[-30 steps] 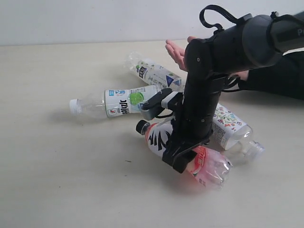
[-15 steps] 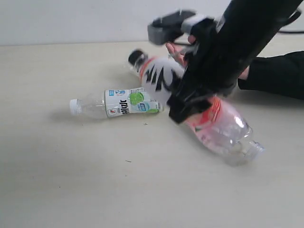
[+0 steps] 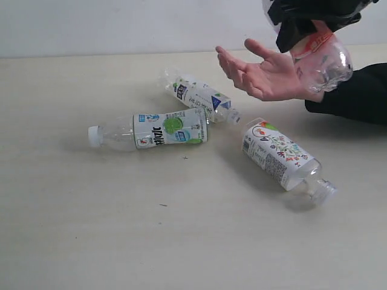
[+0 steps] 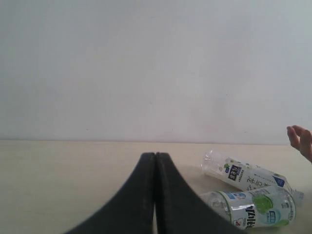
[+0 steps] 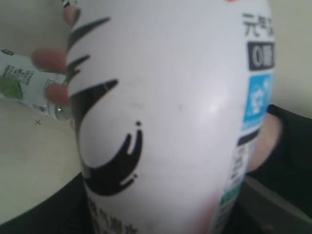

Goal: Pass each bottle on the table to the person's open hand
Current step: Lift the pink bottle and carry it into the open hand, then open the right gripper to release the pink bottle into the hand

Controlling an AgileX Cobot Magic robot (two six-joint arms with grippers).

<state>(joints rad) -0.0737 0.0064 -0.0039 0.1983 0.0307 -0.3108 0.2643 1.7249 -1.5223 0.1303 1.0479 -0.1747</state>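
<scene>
I have the right gripper (image 3: 300, 27) raised at the top right of the exterior view, mostly cut off by the frame. Its jaws are clamped around the red-and-white bottle (image 3: 320, 57), which hangs clear of the tabletop (image 3: 121, 229) with its clear base tilted down and to the right. The bottle sits just above the heel of the person's open hand (image 3: 266, 75), held palm up off the tabletop, fingers spread and pointing left, black sleeve (image 3: 351, 90) at the wrist. I cannot tell whether bottle and palm touch. In the right wrist view the bottle's white label with black strokes fills nearly everything, with a few of the person's fingertips (image 5: 48, 58) showing past it. 3 bottles lie on their sides on the tabletop: the green-labelled bottle (image 3: 157, 128) left of centre with its white cap pointing left, the slim blue-and-white bottle (image 3: 199, 95) just behind it at an angle, and the floral bottle (image 3: 279, 154) below the hand, neck toward the lower right. The left gripper (image 4: 155, 156) is outside the exterior view; its wrist camera shows the jaws pressed together with nothing between them, looking level across the tabletop.
</scene>
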